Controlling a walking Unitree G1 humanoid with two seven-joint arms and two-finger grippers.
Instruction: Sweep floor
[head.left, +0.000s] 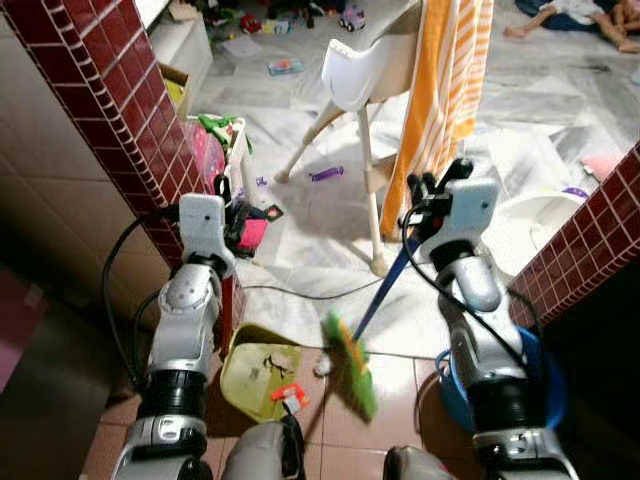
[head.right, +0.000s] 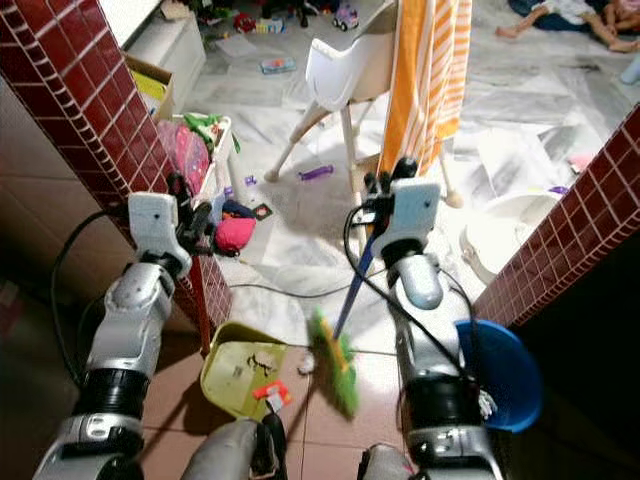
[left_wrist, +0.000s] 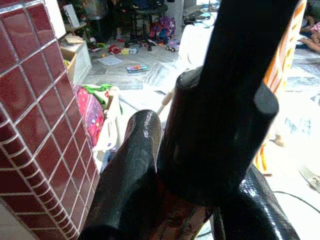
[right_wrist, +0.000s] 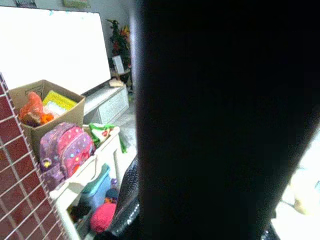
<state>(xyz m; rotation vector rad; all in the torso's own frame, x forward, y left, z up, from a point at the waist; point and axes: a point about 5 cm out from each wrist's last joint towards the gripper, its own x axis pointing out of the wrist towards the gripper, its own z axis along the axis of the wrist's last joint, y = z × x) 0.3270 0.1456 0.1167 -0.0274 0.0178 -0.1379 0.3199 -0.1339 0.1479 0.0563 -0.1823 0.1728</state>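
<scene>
The robot stands at a doorway between two walls of dark red tile (head.left: 95, 75), with the right gripper (head.left: 432, 190) raised in front of it, its fingers closed round the top of a broom (head.left: 352, 365). The blue handle slants down and toward the robot's left, ending in a green brush head just above the brown floor tiles (head.left: 350, 440), beside a yellow-green dustpan (head.left: 258, 375) that lies on the floor with scraps in it. The left gripper (head.left: 228, 212) is held up next to the left red wall; its fingers grip a dark upright handle, seen close in the left wrist view. Beyond, a white chair (head.left: 355, 70) and an orange striped towel (head.left: 445, 90) stand on pale marble flooring scattered with toys. A blue bucket (head.right: 500, 375) sits by the right arm.
</scene>
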